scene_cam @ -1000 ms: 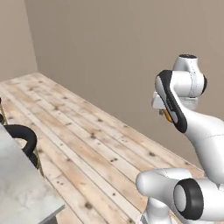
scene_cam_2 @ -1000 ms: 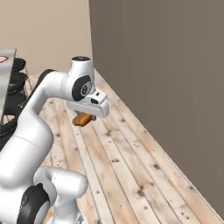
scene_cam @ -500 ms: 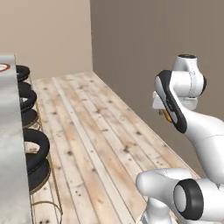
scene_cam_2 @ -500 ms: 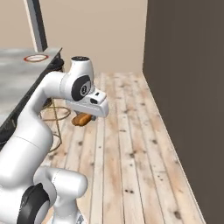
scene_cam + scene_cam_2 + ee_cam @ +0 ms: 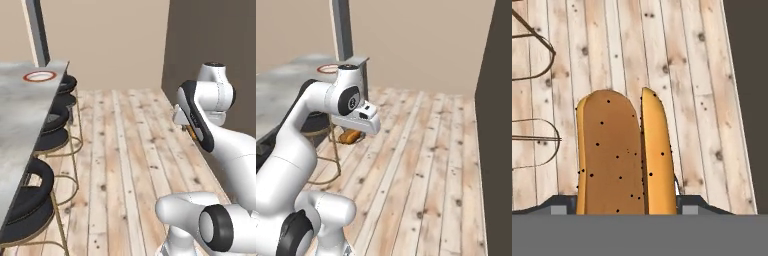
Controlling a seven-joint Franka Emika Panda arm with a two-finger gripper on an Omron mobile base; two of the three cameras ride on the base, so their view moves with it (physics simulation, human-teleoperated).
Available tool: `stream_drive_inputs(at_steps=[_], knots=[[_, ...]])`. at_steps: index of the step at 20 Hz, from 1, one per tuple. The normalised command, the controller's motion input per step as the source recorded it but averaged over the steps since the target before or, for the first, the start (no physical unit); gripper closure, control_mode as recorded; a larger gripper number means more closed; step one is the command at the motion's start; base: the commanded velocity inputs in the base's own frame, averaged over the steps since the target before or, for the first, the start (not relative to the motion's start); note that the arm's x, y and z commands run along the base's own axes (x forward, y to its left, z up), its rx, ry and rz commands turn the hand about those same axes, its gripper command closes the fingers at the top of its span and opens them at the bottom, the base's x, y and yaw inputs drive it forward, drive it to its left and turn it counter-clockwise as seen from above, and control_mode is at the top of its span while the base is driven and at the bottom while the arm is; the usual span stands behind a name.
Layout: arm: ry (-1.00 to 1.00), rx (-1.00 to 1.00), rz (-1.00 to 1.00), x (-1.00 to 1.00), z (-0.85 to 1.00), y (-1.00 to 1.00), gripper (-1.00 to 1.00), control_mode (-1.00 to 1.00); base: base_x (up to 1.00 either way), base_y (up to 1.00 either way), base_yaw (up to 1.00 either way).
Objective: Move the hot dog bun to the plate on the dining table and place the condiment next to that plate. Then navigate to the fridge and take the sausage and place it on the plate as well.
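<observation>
My gripper (image 5: 352, 136) is shut on the hot dog bun (image 5: 624, 155), a tan-orange split bun held above the wooden floor. In the hand view the bun stands lengthwise between the fingers, which show on either side of it. An orange edge of the bun (image 5: 191, 131) peeks out under the hand in the left base view. The plate (image 5: 40, 76) with its red rim lies at the far end of the dining table (image 5: 20, 115), well away from the gripper; the arm partly covers the plate (image 5: 326, 68) in the right base view. The condiment, sausage and fridge are out of view.
Black round stools (image 5: 35, 192) on gold legs line the table's near side. A grey pillar (image 5: 37, 30) rises behind the table. A dark wall panel (image 5: 501, 100) stands on the right. Plank floor (image 5: 125, 150) stretches between table and panel.
The base has turned, so the whole scene has swung: the table, the stools and the plate have come into view. The bun stays in the gripper as before.
</observation>
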Motion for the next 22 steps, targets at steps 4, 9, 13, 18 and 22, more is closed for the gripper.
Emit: stream_drive_inputs(at_steps=[4, 9, 13, 18, 22], knots=[[0.00, 0.00, 0.00, 0.00, 0.00, 0.00, 1.00, 1.00, 1.00, -0.61, 0.54], [0.00, 0.00, 0.00, 0.00, 0.00, 0.00, 1.00, 1.00, 1.00, -0.65, 0.51], [0.00, 0.00, 0.00, 0.00, 0.00, 0.00, 1.00, 1.00, 0.96, -0.72, 0.49], [0.00, 0.00, 0.00, 0.00, 0.00, 0.00, 1.00, 1.00, 0.89, -0.76, 0.46], [0.00, 0.00, 0.00, 0.00, 0.00, 0.00, 1.00, 1.00, 0.79, -0.83, 0.43]])
